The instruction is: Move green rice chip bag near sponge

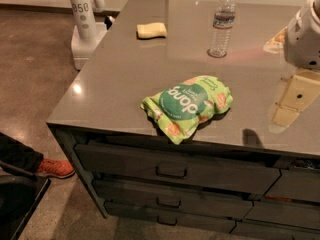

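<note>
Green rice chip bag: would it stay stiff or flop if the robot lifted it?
Probably floppy: the green rice chip bag looks crinkled and puffy. Likely light for its size, so a push may slide it on the glossy table. The gripper hangs near the picture's right edge, apart from it.

You've got the green rice chip bag (189, 106) in light green, with a dark green round logo, white lettering and orange-tan chip pics. The sponge (151, 30) is pale yellow. The water bottle (221, 25) is clear with a white cap and a dark bluish label. The table (125, 79) is glossy grey over darker grey drawers (170, 171). Your gripper (292, 101) is cream under a white arm, over the table's right edge. The floor (35, 74) is speckled brown, and there's a red-orange shoe (55, 168).
</note>
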You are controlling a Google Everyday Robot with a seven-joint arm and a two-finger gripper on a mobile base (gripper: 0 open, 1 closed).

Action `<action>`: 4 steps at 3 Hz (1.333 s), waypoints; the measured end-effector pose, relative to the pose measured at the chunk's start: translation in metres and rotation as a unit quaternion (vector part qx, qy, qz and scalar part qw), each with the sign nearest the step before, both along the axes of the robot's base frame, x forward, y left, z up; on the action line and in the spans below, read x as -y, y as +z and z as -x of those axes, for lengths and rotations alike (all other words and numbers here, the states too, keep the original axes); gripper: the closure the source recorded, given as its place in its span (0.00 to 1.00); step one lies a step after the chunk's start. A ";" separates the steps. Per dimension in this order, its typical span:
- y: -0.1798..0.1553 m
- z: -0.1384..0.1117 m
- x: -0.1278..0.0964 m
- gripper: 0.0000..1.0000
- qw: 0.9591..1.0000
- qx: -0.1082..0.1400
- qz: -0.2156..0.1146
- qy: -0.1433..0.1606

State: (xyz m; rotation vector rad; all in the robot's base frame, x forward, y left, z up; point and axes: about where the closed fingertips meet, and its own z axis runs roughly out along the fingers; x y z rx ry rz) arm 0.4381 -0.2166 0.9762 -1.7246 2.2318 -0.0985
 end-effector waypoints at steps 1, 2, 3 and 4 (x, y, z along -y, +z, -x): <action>0.000 0.000 0.000 0.00 1.000 0.001 0.000 0.000; -0.010 -0.020 -0.006 0.00 1.000 -0.001 -0.009 0.005; -0.024 -0.043 -0.012 0.00 1.000 -0.010 -0.014 0.001; -0.046 -0.068 -0.019 0.00 1.000 -0.027 -0.010 0.002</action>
